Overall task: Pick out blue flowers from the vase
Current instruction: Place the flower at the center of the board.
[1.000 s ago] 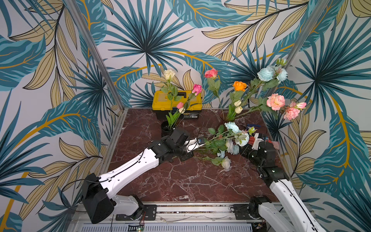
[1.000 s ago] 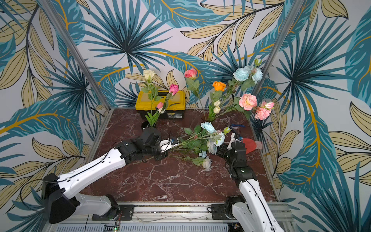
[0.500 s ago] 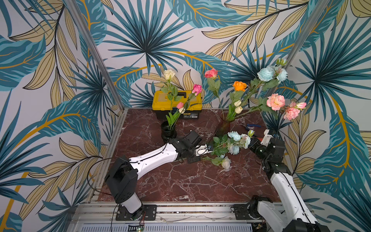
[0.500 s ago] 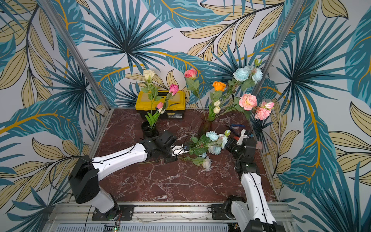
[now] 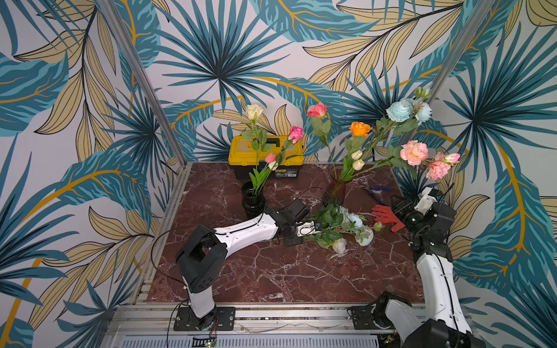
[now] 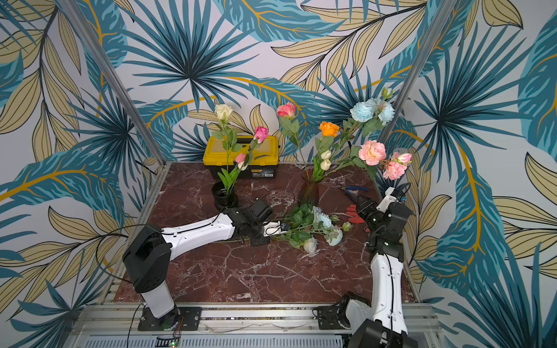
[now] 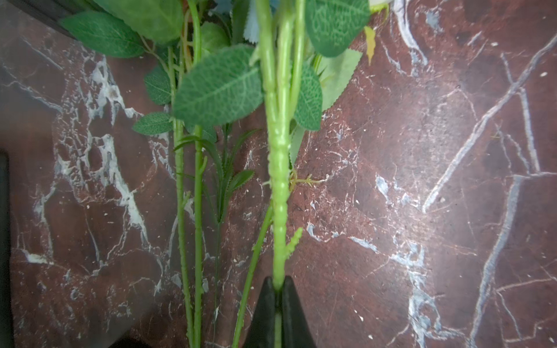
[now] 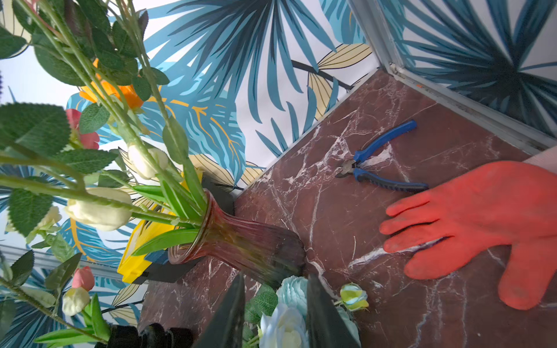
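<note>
Blue flowers are lying heaped at mid-frame on the table, just below the red vase. Your left gripper is pinching one green stem tight, above the loose stems. You are laying it down, I judge: be lowering it flat beside the others, then opening and backing straight off along the stem, so nothing drags. Your right gripper is standing part open and empty at right. More blue blooms are standing in the red vase, upper right, among orange, pink and peach ones; the black vase is holding cream and pink roses.
</note>
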Robot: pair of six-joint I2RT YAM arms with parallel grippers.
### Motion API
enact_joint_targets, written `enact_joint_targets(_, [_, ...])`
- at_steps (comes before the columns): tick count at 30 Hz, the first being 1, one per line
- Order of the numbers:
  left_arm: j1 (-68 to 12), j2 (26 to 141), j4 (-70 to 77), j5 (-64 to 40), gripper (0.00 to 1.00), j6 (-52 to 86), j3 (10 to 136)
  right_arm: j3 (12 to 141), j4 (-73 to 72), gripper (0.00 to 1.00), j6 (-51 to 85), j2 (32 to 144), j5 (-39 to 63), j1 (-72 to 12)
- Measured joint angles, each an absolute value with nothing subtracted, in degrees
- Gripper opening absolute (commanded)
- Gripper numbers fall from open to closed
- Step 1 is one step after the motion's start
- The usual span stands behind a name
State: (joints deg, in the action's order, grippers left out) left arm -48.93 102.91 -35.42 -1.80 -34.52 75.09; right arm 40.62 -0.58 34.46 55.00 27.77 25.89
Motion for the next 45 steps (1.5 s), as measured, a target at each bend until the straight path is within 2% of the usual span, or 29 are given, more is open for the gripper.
enact_joint_targets(8, [-48.58,104.27,-35.16,-1.37,0.0,-36.23,76.34,43.94,2.09,0.34,29.65,56.31,32.45,25.67])
enact_joint_targets(18, [-47.42,108.4,-33.71,-1.28,0.0,-37.89,78.81,45.45,7.94,0.34,22.87,56.38,33.04,21.23])
enact_joint_targets(19, [-47.4,108.75,-33.71,-1.28,0.01,-37.93,78.81,45.52,8.12,0.34,22.61,56.4,33.04,21.21])
enact_joint_targets(21, [-47.31,109.36,-33.63,-1.26,0.14,-38.0,78.81,45.76,8.51,0.34,22.2,56.71,33.06,21.12])
enact_joint_targets(23, [-47.31,109.8,-33.56,-1.26,0.22,-38.02,78.81,46.0,8.78,0.34,22.0,56.99,33.06,20.91])
enact_joint_targets(27, [-47.31,110.19,-33.23,-1.26,0.36,-37.89,78.74,46.26,8.95,0.35,21.76,57.19,33.08,20.49])
enact_joint_targets(30, [-47.29,110.17,-33.04,-1.3,0.42,-37.69,78.74,46.65,9.34,0.35,21.41,57.41,33.04,19.86])
enact_joint_targets(37, [-46.74,109.43,-32.82,-2.7,0.48,-36.34,78.56,48.25,10.81,0.35,19.44,57.69,32.84,16.93])
enact_joint_targets(45, [-44.38,99.57,-29.69,-9.02,0.5,-30.72,76.25,48.82,7.2,0.35,21.26,61.6,33.08,16.45])
